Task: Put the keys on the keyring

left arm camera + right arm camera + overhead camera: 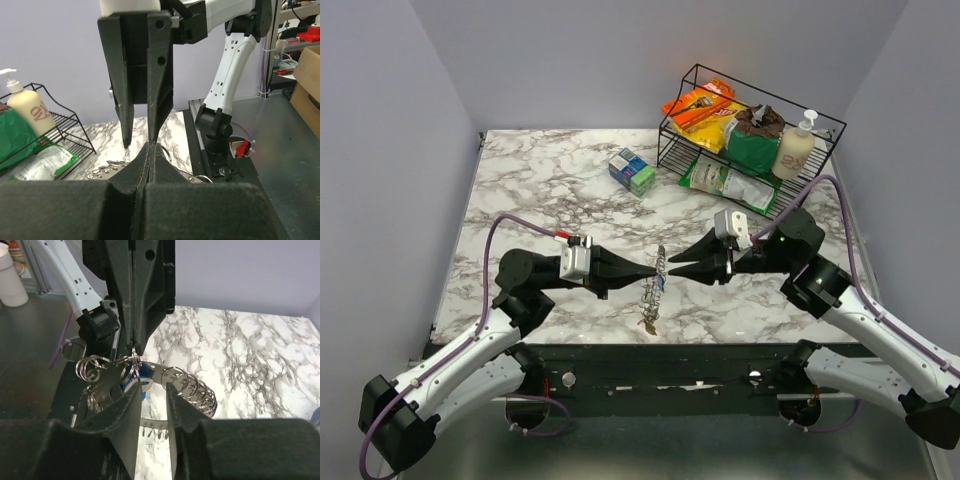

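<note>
One keyring (196, 390) pinched by left tool (134, 349), right tool (152, 388) beside.

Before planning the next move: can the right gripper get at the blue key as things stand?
Probably yes. The right gripper is open and the blue key hangs just beyond its fingertips, nothing between. The left gripper, shut on the keyring just above, leaves little room.
</note>
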Available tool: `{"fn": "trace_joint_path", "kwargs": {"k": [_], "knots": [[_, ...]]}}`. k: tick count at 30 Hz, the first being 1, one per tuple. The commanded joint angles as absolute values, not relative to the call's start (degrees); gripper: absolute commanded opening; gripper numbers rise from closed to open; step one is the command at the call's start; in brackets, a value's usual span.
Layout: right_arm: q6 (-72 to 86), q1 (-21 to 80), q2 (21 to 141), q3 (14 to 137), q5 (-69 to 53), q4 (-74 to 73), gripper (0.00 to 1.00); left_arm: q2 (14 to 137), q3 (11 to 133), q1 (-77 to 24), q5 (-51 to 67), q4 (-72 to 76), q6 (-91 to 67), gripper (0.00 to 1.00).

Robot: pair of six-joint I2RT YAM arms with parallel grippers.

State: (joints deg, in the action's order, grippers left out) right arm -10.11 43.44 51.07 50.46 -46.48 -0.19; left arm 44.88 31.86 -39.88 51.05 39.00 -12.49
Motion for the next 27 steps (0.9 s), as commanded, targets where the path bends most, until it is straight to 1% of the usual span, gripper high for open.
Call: {"fn": "trace_joint_path", "kwargs": {"k": [1, 20, 27], "knots": [[-10.3, 43.4, 52.2, 50.8, -48.2, -1.0, 0.33, 44.0, 34.7, -40.0, 52.6, 41.0, -12.8, 0.0], [-8.4, 43.4, 53.4, 51.8, -54.6, 1.7, 0.33, 44.3, 34.3, -40.0, 52.1, 41.2, -12.9, 0.0], [-7.0, 43.4, 54.3, 51.7, -54.8, 3.3, 0.32, 44.6, 34.3, -40.0, 52.3, 41.1, -13.1, 0.0]]}}
